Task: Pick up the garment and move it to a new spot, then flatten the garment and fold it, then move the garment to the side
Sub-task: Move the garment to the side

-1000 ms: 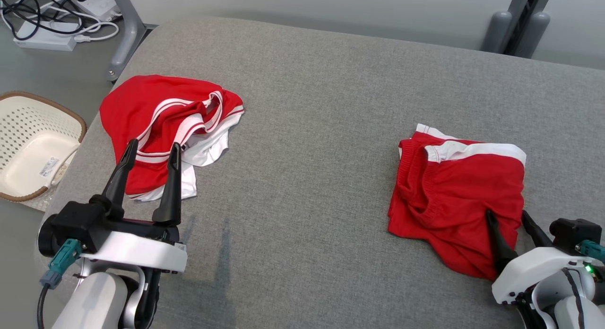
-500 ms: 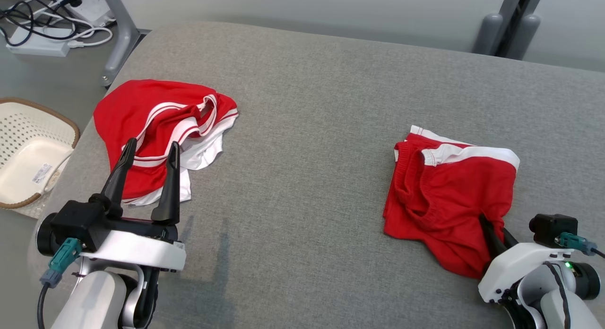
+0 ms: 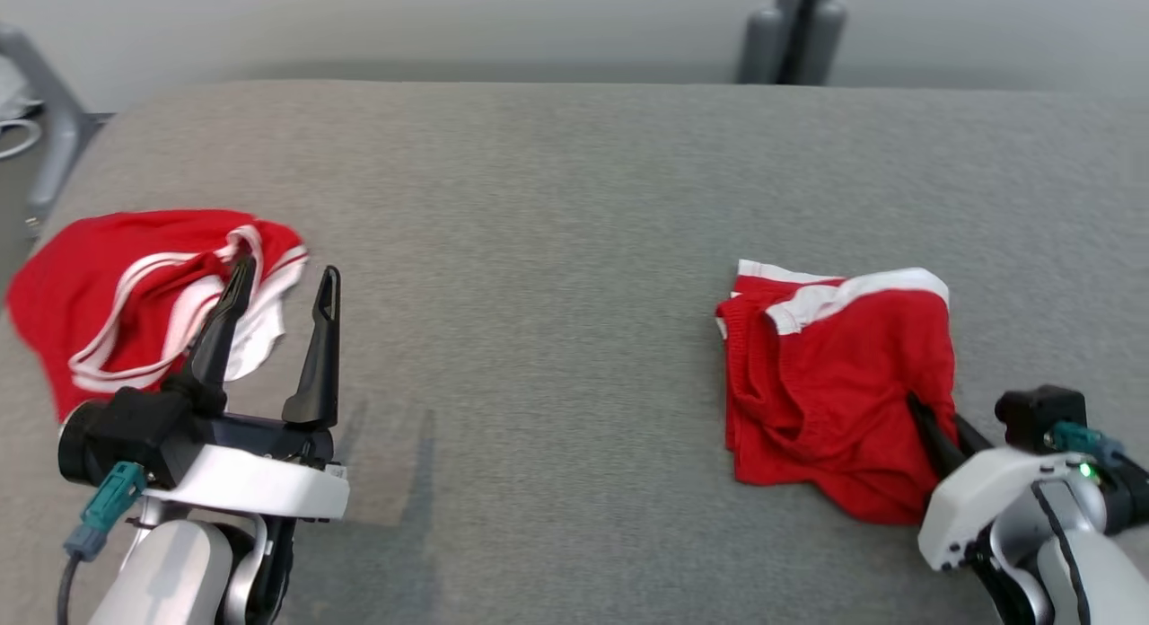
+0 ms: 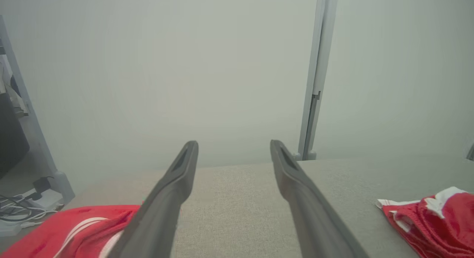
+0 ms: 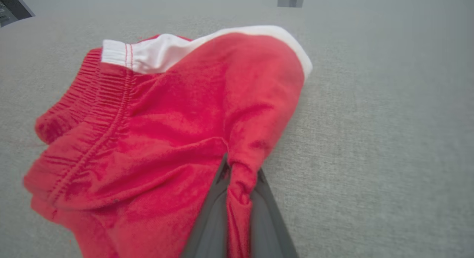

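Observation:
A pair of red shorts with white trim, the garment, lies bunched on the right of the grey padded table. My right gripper is shut on a fold at its near right edge; in the right wrist view the red cloth is pinched between the two dark fingers of the gripper. My left gripper is open and holds nothing, its fingertips beside a second red garment with white stripes. The left wrist view shows that gripper spread wide above the table.
The striped red garment lies at the table's left edge. Grey posts stand behind the far edge and a metal leg at the far left. Cables and a power strip lie on the floor.
My right gripper has shut on the shorts' near edge, bunching the cloth. The head camera has turned, so the whole picture slid left. The left arm has moved sideways.

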### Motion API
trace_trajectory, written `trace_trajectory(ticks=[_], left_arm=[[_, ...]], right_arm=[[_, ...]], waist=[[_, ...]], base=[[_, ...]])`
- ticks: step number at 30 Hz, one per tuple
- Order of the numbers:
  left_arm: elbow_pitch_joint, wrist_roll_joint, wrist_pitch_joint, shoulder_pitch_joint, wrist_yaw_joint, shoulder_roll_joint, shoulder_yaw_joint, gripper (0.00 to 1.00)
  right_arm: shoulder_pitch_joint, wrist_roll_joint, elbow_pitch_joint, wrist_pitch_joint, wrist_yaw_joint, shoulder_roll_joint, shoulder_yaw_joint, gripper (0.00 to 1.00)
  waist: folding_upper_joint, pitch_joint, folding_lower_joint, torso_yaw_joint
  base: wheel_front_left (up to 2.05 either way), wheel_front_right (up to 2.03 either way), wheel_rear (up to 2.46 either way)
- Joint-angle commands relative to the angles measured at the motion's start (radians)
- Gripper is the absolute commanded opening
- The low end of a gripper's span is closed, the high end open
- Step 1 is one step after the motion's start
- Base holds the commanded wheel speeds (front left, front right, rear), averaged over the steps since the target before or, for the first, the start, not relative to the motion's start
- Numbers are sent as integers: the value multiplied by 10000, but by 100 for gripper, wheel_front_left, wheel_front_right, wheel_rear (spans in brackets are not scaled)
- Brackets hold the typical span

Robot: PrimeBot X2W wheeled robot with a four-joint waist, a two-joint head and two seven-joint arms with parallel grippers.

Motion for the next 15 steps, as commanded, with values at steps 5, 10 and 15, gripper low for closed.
trace_trajectory(ticks=[5,10,15], left_arm=[[-494,130,172,-393,-65,251,-7,100],[-920,250,377,-718,-108,490,-9,100],[-1570,466,750,-1268,-224,839,-68,100]], right_arm=[[-1083,-93,-202,60,-6,-549,775,0],[-2052,38,-37,-182,-6,-1053,1384,0],[-3296,155,456,-616,-6,-1678,1584,0]], waist=[[0,936,0,-1759],[0,1599,0,-2591],[0,2522,0,-3374]], base=[[0,0,0],[0,0,0],[0,0,0]])
